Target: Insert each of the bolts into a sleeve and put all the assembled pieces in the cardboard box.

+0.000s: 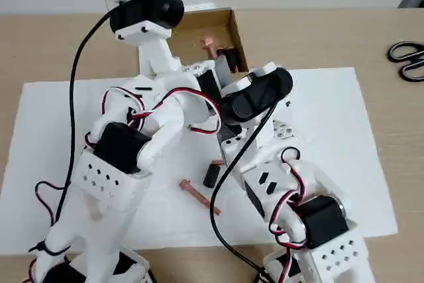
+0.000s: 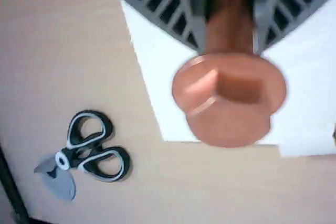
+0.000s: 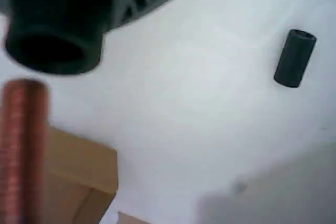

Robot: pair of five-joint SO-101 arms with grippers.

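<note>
Left gripper (image 2: 229, 17) closed on copper bolt (image 2: 229, 98), head toward wrist, right gripper (image 3: 60, 6) holding black sleeve (image 3: 52, 45), open mouth beside bolt thread

The bolt (image 2: 229, 98) looks matt coppery, the sleeve (image 3: 58, 14) smooth.

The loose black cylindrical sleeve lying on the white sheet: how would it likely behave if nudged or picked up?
The black cylindrical sleeve lies on its side, so a sideways nudge would probably roll it. The white paper sheet looks smooth, so it may also slide. It appears rigid and small, likely light.
</note>
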